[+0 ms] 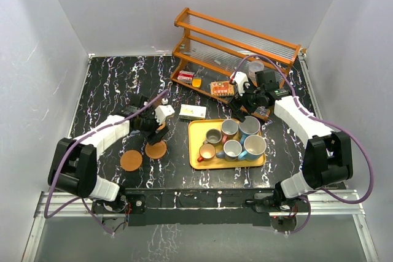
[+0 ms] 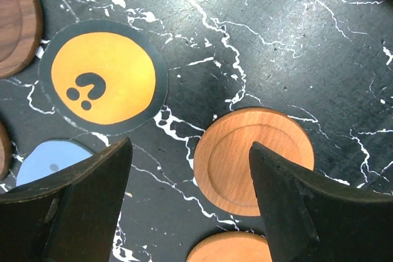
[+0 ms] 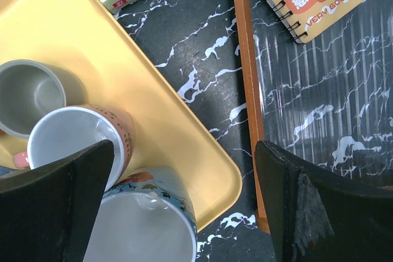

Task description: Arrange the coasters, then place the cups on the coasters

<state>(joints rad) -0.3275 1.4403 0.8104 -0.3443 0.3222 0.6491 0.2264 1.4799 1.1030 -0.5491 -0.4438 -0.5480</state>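
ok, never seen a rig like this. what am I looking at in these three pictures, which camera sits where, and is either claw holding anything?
Two robot arms are bolted at the near edge of a black marbled table. The wide picture looks down from above and behind them. The other two pictures come from cameras on the wrists; the dark wedges at the bottom are each arm's own two fingers. The left gripper is open over loose coasters, which are wooden, orange and pale blue. The right gripper is open above a yellow tray of cups, next to a wooden rack. Neither holds anything.
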